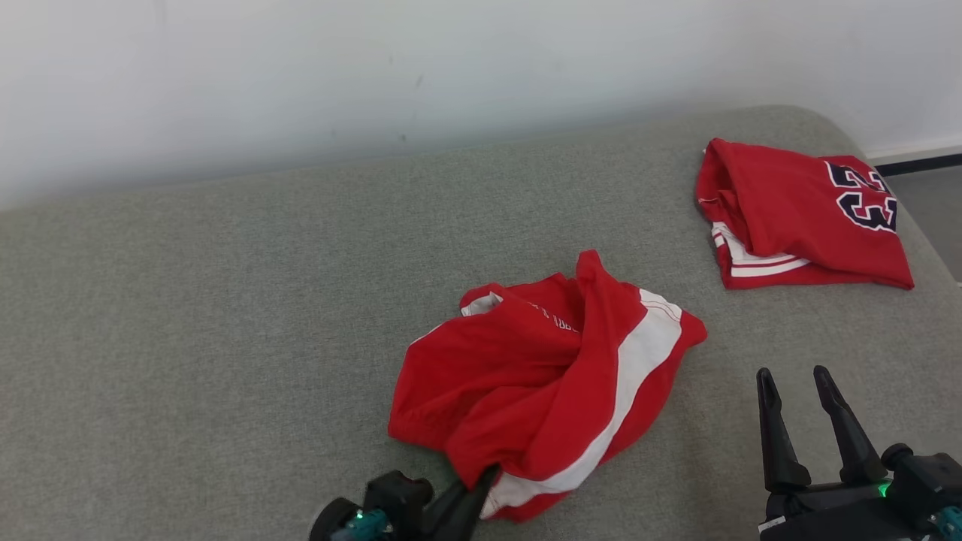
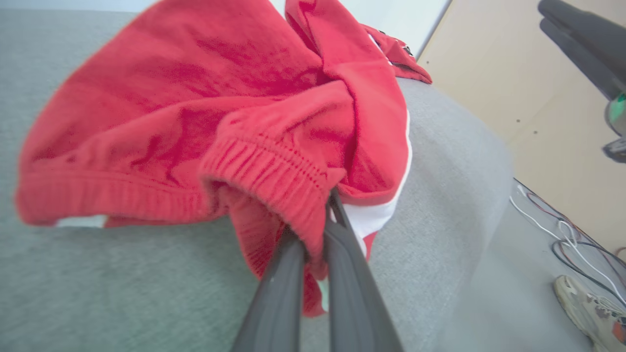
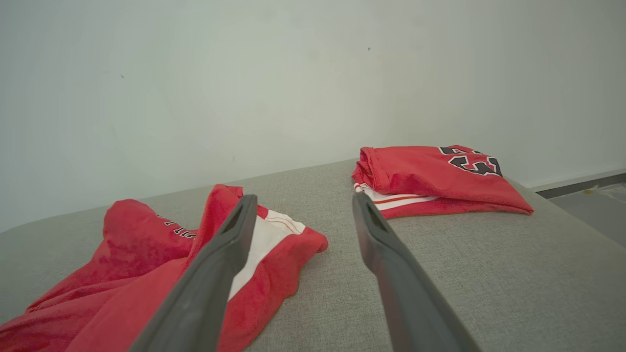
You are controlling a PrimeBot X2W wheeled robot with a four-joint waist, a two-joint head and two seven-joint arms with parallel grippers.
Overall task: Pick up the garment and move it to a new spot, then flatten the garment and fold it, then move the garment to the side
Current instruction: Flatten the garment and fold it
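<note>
The garment (image 1: 541, 376) is a crumpled pair of red shorts with a white side stripe, lying in the middle of the grey cushion (image 1: 225, 300). My left gripper (image 1: 481, 481) is at its near edge, shut on the ribbed waistband (image 2: 274, 171); the wrist view shows red cloth pinched between the two fingers (image 2: 288, 274). The garment (image 3: 146, 264) also lies at the lower left of the right wrist view. My right gripper (image 1: 795, 383) stands open to the right of the garment, apart from it, nothing between its fingers (image 3: 386, 244).
A folded red jersey (image 1: 797, 214) with dark numbers lies at the far right of the cushion, also seen as the jersey (image 3: 435, 178) ahead of my right gripper. A white wall runs behind. The cushion's right edge drops to floor with cables (image 2: 562, 230) and a shoe (image 2: 592, 313).
</note>
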